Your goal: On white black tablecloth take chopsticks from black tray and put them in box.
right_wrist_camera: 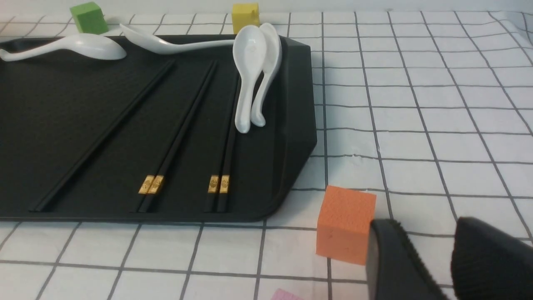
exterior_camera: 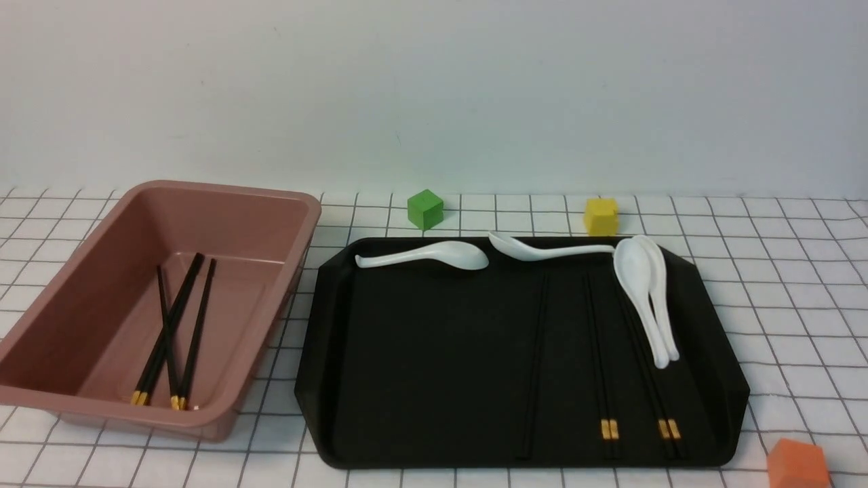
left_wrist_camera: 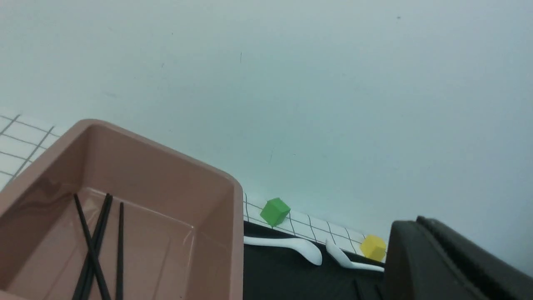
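On the tablecloth [exterior_camera: 780,271] the black tray [exterior_camera: 420,339] holds three pairs of chopsticks [exterior_camera: 600,352], lying lengthwise on its right half. They also show in the right wrist view [right_wrist_camera: 179,133]. The pink box [exterior_camera: 224,192] stands left of the tray with several chopsticks [exterior_camera: 169,325] inside, also seen in the left wrist view [left_wrist_camera: 93,246]. My left gripper [left_wrist_camera: 416,223] is shut and empty, raised in front of the tray. My right gripper [right_wrist_camera: 424,227] is open and empty, low over the cloth right of the tray's near corner. Neither gripper shows in the front view.
Several white spoons [exterior_camera: 434,255] lie along the tray's far edge and right side [exterior_camera: 641,285]. A green cube [exterior_camera: 425,209] and a yellow cube [exterior_camera: 601,215] sit behind the tray. An orange cube [right_wrist_camera: 344,225] sits close beside my right gripper's finger.
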`<action>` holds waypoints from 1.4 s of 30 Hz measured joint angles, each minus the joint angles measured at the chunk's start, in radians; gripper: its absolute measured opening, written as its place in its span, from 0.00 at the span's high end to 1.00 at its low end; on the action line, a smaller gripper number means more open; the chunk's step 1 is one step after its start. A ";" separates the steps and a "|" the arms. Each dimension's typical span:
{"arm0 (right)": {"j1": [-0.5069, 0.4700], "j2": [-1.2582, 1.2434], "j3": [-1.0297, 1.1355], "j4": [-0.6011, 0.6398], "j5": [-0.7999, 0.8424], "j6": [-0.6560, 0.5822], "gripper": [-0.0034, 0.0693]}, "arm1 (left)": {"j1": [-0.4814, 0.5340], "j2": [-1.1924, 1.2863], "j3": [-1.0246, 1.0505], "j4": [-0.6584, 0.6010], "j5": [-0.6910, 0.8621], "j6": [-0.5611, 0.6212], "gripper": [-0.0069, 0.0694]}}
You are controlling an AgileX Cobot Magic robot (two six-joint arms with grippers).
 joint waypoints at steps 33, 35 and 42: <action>0.000 0.000 0.000 0.000 0.001 0.000 0.62 | 0.014 -0.102 0.338 0.231 0.138 -0.001 0.92; 0.000 0.000 0.000 0.000 0.001 0.000 0.62 | 0.033 -0.102 0.338 0.234 0.138 -0.001 0.92; 0.000 0.000 0.000 0.000 0.001 0.000 0.62 | 0.069 -0.102 0.338 0.236 0.138 -0.001 0.92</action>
